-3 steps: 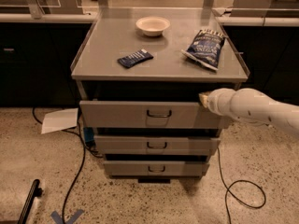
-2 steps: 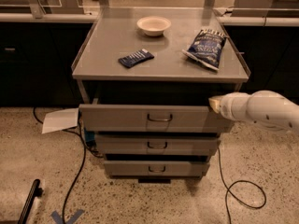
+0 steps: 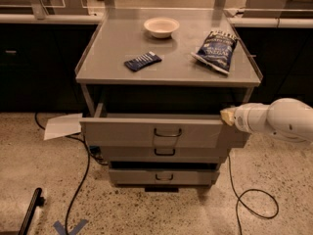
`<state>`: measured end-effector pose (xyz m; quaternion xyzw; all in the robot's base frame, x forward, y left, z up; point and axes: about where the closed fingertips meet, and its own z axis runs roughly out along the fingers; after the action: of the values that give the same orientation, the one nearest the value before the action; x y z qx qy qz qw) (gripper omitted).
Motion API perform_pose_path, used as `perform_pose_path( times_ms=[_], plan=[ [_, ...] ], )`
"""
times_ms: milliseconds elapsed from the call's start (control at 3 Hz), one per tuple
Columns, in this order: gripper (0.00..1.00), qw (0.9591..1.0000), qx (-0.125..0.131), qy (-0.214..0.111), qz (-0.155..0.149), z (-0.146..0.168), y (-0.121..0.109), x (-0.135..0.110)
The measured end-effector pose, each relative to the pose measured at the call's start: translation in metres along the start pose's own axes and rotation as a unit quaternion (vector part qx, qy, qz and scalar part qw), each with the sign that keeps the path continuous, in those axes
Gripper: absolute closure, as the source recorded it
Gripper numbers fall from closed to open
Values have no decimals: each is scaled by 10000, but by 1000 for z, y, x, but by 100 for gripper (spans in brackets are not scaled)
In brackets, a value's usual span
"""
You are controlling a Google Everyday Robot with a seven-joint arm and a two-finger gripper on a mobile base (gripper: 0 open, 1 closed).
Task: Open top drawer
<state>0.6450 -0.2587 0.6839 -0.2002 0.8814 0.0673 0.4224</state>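
Note:
The top drawer [image 3: 127,132] is the widest grey front of three on a grey metal cart, with a small dark loop handle [image 3: 167,132] at its centre. It stands pulled out toward me, with a dark gap behind its top edge. My gripper [image 3: 228,116] is the pale tip of the white arm coming in from the right. It sits at the drawer's upper right corner, well right of the handle. The middle drawer [image 3: 132,153] and the bottom drawer [image 3: 132,176] sit further back below.
On the cart top [image 3: 107,72] lie a white bowl [image 3: 161,27], a dark blue chip bag [image 3: 215,50] and a small blue packet [image 3: 142,61]. A sheet of paper [image 3: 62,126] and cables [image 3: 250,199] lie on the speckled floor. Dark counters stand behind.
The top drawer has slid further out toward me. The arm's tip has moved right and a little lower, staying at the drawer's right end.

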Motion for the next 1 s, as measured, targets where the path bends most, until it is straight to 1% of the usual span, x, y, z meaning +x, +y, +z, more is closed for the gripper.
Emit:
perform_pose_path(
  times_ms=[333, 667, 1000],
  plan=[
    [100, 9999, -109, 38, 24, -7, 4, 3],
    [100, 9985, -479, 188, 179, -28, 18, 26],
    [100, 9969, -697, 230, 279, -42, 28, 35]
  ],
)
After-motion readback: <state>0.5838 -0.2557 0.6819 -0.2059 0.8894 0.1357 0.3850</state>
